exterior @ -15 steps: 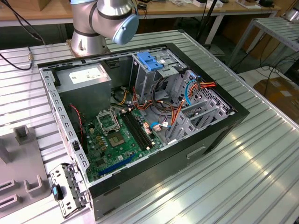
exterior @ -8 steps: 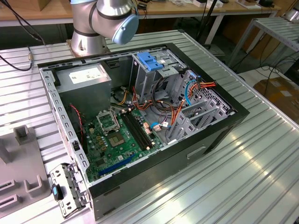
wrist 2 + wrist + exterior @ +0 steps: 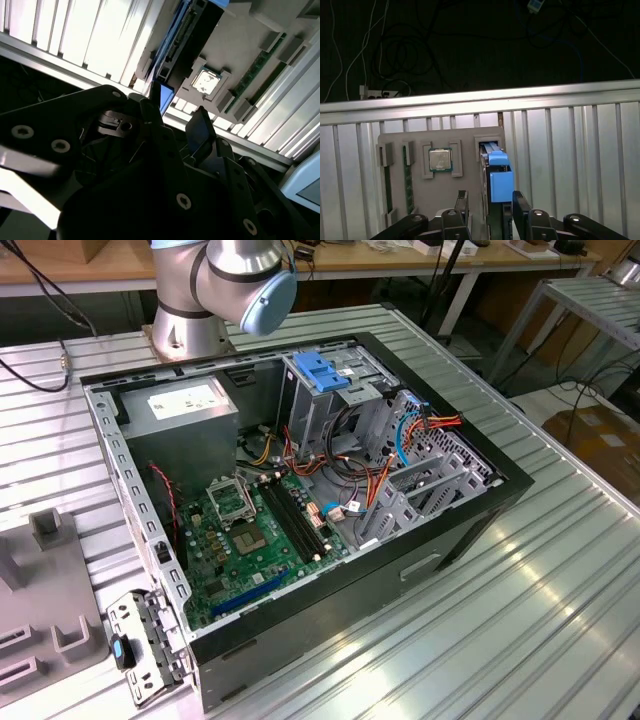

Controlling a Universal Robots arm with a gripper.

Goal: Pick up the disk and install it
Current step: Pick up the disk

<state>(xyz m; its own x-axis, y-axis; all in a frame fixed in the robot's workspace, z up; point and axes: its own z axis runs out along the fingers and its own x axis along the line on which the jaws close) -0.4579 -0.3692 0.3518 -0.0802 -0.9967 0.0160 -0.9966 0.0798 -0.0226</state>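
First wrist view: the gripper [image 3: 491, 212] is being held open astride the disk [image 3: 499, 172], standing on edge in the grey tray [image 3: 395, 137]; nothing is being clasped.

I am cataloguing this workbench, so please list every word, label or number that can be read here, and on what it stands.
White label on the power supply box: print too small to read.
Silver chip in the grey tray: markings too blurred to read.
Disk, blue end: no text visible.
Nothing else carries readable text.
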